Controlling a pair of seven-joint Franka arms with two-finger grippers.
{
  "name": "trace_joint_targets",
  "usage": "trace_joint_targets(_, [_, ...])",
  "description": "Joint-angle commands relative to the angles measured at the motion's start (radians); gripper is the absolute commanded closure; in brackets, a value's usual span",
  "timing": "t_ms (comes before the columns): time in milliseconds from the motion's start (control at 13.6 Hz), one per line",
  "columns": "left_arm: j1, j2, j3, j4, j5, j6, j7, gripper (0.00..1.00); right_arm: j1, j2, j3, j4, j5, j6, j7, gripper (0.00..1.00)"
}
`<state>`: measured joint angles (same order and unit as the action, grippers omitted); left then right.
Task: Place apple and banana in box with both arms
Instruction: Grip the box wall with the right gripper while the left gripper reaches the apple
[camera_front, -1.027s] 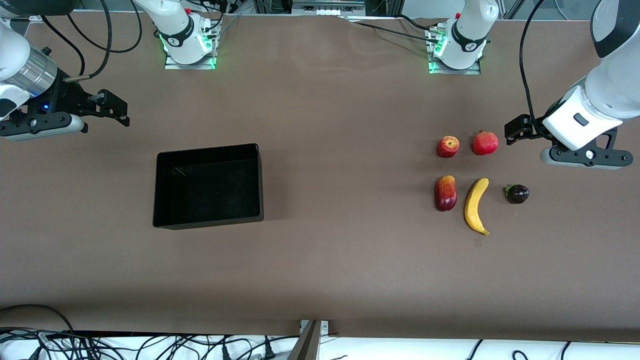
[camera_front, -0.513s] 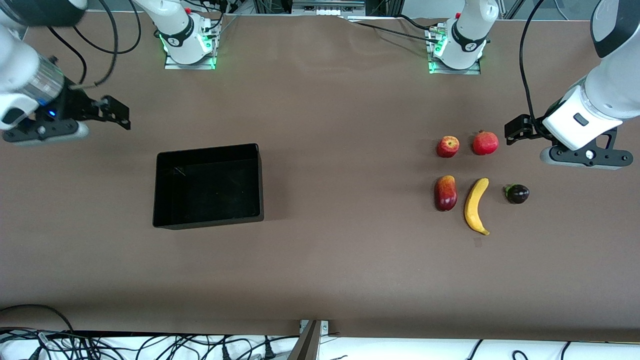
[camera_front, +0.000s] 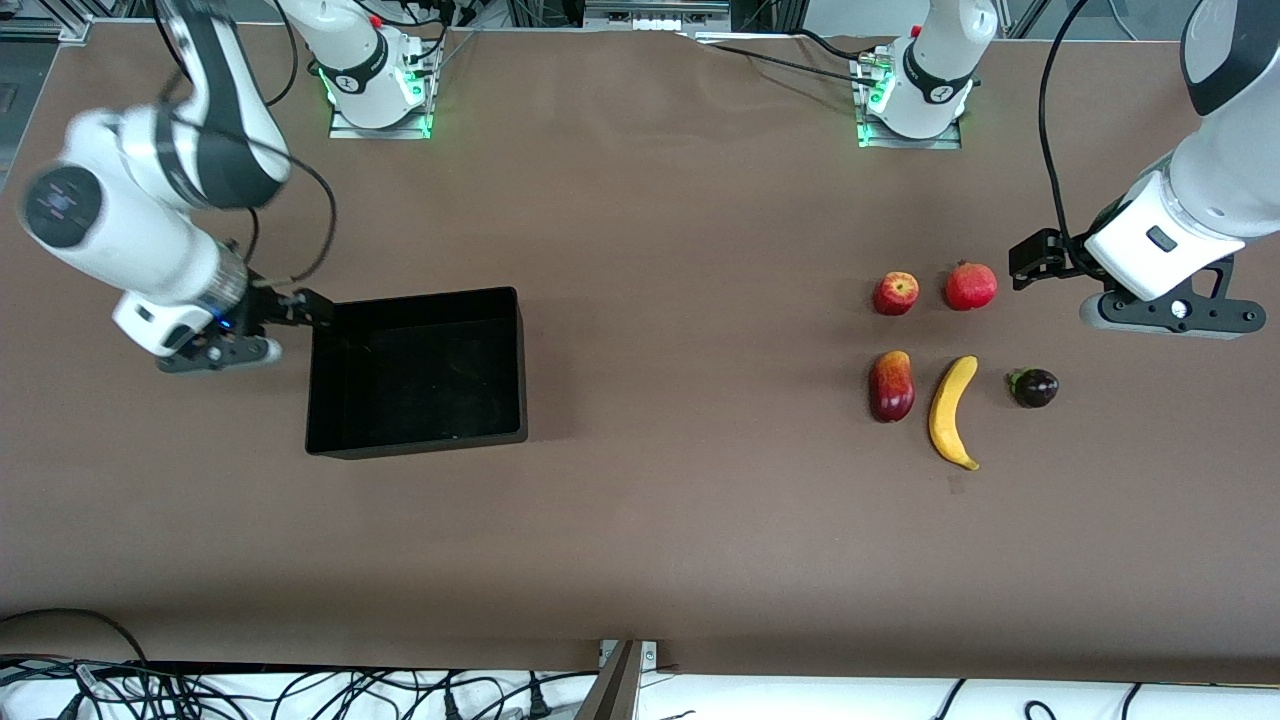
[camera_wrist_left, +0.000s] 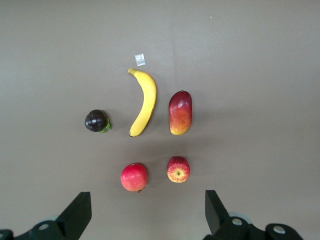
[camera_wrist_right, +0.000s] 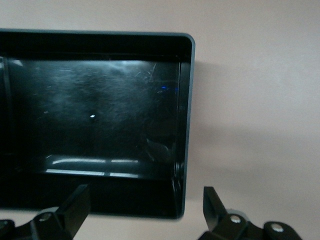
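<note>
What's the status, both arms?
Right end effector open above box wall. Left end effector open beside fruits, waiting. Apple, banana on table. Nothing in the way.

1. Right gripper (camera_front: 305, 308) — above the box (camera_front: 417, 372) wall toward the right arm's end, fingertips higher than its rim.
2. Left gripper (camera_front: 1030, 258) — waiting in the air; red round fruit (camera_front: 971, 286) just off its jaws, apple (camera_front: 895, 293) next along.
3. Banana (camera_front: 951, 410) — between mango-like fruit (camera_front: 891, 385) and dark fruit (camera_front: 1034, 387).

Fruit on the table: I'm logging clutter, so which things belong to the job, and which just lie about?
Job: apple, banana, box.
Lying about: plain red fruit, mango-like fruit, dark purple fruit.
</note>
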<state>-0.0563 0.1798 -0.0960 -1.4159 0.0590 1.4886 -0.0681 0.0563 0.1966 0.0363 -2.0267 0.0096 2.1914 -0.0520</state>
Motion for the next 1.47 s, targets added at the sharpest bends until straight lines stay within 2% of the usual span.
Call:
trace_joint_targets(0, [-0.002,-0.006,-0.004,0.0,0.008,-0.008,0.01,0.0,-0.016,0.047,-0.007,-0.074,-0.016,0.155,-0.022,0.0])
trace_joint_targets(440, [-0.019,0.036,-0.004,-0.003,0.012,-0.025,-0.001,0.0,-0.023,0.13,-0.048,-0.154,-0.014,0.33,-0.062,0.01])
trace_joint_targets(513, [-0.019,0.04,-0.004,-0.003,0.012,-0.04,0.005,0.0,-0.023,0.139,-0.05,-0.164,-0.013,0.347,-0.062,0.06])
trace_joint_targets(587, [-0.019,0.04,-0.004,-0.005,0.012,-0.045,0.004,0.0,-0.023,0.148,-0.052,-0.165,-0.011,0.35,-0.062,0.16])
trace_joint_targets(807, [-0.019,0.066,-0.004,-0.018,0.012,-0.095,0.008,0.0,-0.024,0.155,-0.052,-0.162,-0.011,0.344,-0.062,0.76])
trace_joint_targets(880, [-0.019,0.078,-0.004,-0.061,0.012,-0.138,0.011,0.0,-0.024,0.153,-0.052,-0.161,-0.011,0.343,-0.062,0.96])
trace_joint_targets(953, [-0.016,0.078,-0.004,-0.122,0.01,-0.146,0.01,0.0,-0.024,0.153,-0.05,-0.158,-0.008,0.343,-0.062,1.0])
trace_joint_targets(1100, [-0.016,0.07,-0.004,-0.239,0.008,-0.076,-0.001,0.0,-0.024,0.15,-0.049,-0.153,-0.007,0.343,-0.068,1.0])
trace_joint_targets(1247, [-0.017,0.05,-0.005,-0.369,0.008,0.072,-0.002,0.0,-0.021,0.139,-0.036,-0.127,-0.008,0.328,-0.086,1.0])
trace_joint_targets(1393, [-0.013,-0.02,-0.03,-0.551,0.008,0.256,-0.004,0.0,-0.021,0.135,0.005,-0.075,-0.002,0.268,-0.083,1.0])
